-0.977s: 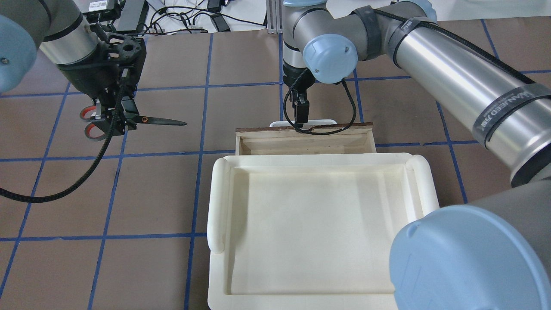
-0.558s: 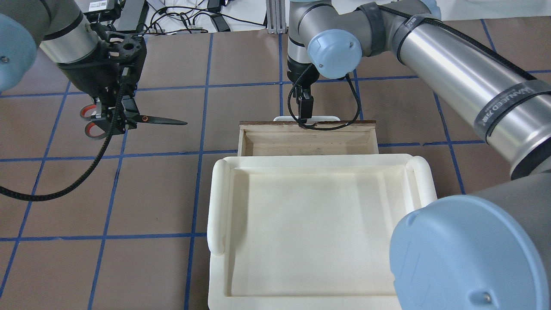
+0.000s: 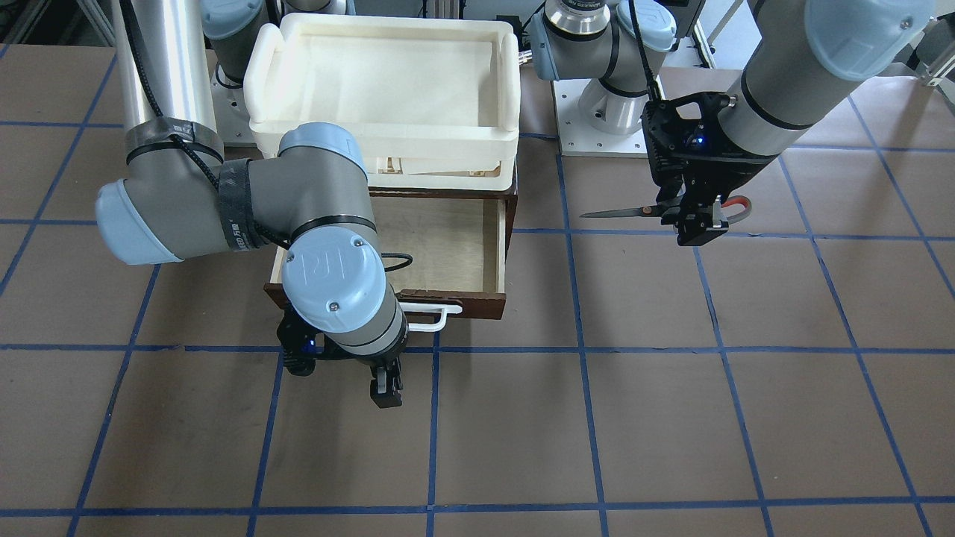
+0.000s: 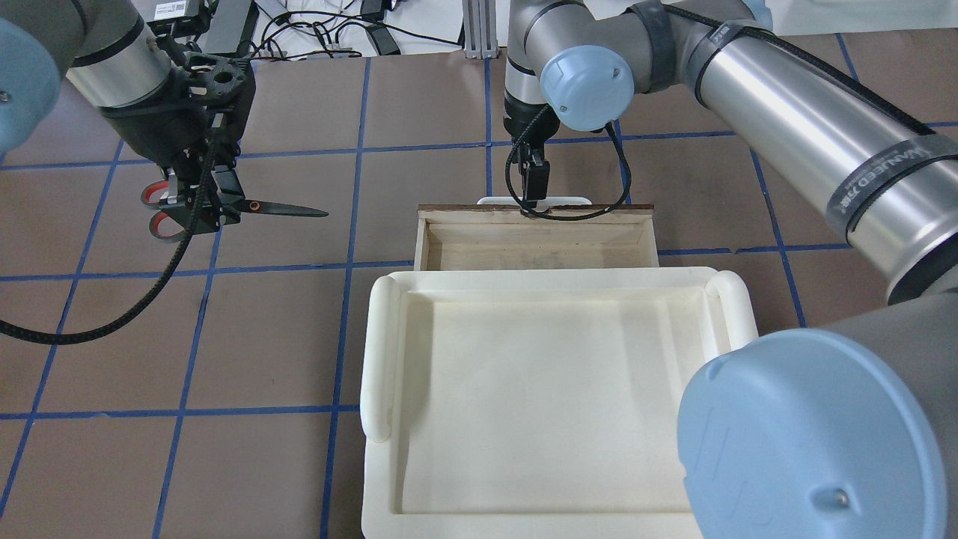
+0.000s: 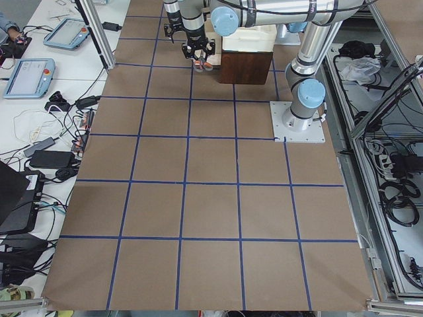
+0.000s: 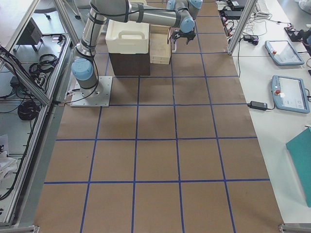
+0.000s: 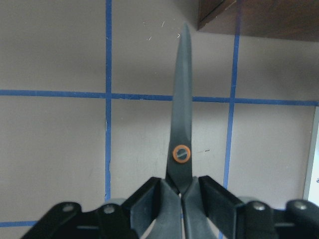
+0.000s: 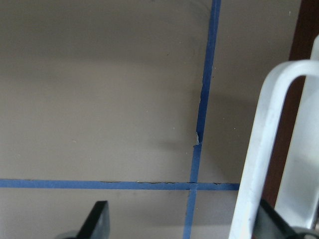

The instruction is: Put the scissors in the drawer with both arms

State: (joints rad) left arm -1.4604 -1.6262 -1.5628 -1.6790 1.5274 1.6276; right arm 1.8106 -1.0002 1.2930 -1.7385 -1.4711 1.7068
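Drawer [image 4: 535,245]: slid out a bit further
Right gripper [image 4: 534,193]: jaws wide, handle [image 8: 260,149] between them
Left gripper [image 4: 218,203]: jaws clamped on scissors [image 4: 284,211]

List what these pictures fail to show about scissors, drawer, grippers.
Loops of the scissors: left wrist view, behind the left gripper.
Floor of the drawer: front-facing view, right arm covers one side; overhead, tray hides near part.
Whether right gripper touches handle: right wrist view, bottom edge cuts the fingers.
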